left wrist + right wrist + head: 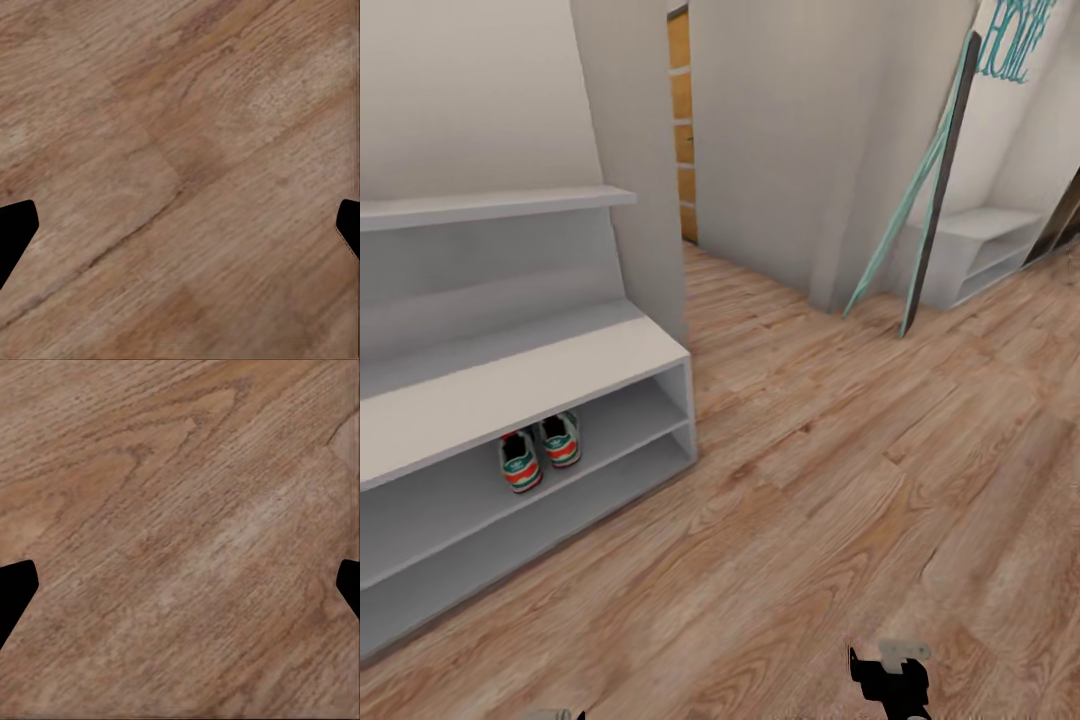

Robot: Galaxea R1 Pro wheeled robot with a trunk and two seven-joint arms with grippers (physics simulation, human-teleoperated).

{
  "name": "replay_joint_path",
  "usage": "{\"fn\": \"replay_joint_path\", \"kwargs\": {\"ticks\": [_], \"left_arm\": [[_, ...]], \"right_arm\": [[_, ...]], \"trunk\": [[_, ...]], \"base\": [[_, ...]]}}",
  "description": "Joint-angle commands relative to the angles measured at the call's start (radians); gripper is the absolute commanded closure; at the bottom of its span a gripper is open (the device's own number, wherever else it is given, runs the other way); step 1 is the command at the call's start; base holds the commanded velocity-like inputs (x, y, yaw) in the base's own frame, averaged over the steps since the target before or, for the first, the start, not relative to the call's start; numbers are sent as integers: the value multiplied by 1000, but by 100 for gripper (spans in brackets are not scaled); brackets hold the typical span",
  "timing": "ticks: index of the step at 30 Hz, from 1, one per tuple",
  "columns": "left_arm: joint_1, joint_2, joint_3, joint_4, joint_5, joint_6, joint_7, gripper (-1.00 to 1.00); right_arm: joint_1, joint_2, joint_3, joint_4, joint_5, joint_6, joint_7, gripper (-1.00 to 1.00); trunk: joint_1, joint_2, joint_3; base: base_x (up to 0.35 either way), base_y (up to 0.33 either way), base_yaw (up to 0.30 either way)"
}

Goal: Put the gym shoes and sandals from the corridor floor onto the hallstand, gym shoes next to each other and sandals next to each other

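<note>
The two gym shoes (540, 450), cream with green stripes and red-orange heels, stand side by side, heels outward, on the upper open tier of the pale hallstand (510, 385) at the left. The sandals are out of view. At the head view's lower edge, my right gripper (890, 685) hangs over the corridor floor (840, 480), well right of the rack. Its wrist view has the right gripper (180, 592) open, dark fingertips (15, 589) far apart over bare planks. My left gripper (180, 232) is also open above the floor, nothing between its fingers.
A low white shelf bench (980, 250) stands at the back right. A tall teal-edged panel (935, 170) leans beside it. A narrow passage (682, 130) opens between the hallstand's wall and the grey wall corner (830, 150). Wood flooring spreads across the middle.
</note>
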Motion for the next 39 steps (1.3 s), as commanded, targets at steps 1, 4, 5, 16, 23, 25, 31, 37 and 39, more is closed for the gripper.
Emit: {"fn": "replay_joint_path", "kwargs": {"ticks": [1, 4, 5, 16, 23, 25, 31, 37, 39], "left_arm": [[0, -1, 9, 1, -1, -1, -8, -100], [0, -2, 10, 0, -1, -1, -2, -100], [0, -2, 10, 0, -1, -1, 1, -100], [0, -8, 9, 1, -1, -2, 58, -100], [0, -8, 9, 0, -1, -3, 59, -100], [0, -8, 8, 1, -1, -3, 59, -100], [0, -8, 8, 1, -1, -3, 59, -100], [0, -8, 8, 1, -1, -2, 59, -100], [0, -8, 8, 1, -1, -2, 59, -100]], "right_arm": [[-1, 0, -7, 2, 11, -3, -4, -100], [-1, 0, -7, 2, 11, -3, -4, -100], [-1, 0, -7, 2, 11, -3, -4, -100], [-1, -22, -7, 2, 9, -18, -5, -100], [-1, -24, -7, 2, 9, -34, -5, -100], [-1, -23, -6, 2, 9, -35, -5, -100], [-1, -20, -6, 3, 9, -36, -4, -100], [-1, -20, -6, 3, 9, -36, -4, -100], [-1, -20, -6, 3, 9, -36, -4, -100]], "trunk": [[0, 0, 0], [0, 0, 2], [0, 0, 2], [0, 0, 9], [0, 0, 13], [0, 0, 14], [0, 0, 15], [0, 0, 15], [0, 0, 15]], "base": [[0, 0, -300], [0, 0, -300], [0, 0, -300], [0, 0, -300], [0, 0, -300], [0, 0, -300], [0, 0, -300], [38, 0, -300], [131, 0, -300]]}}
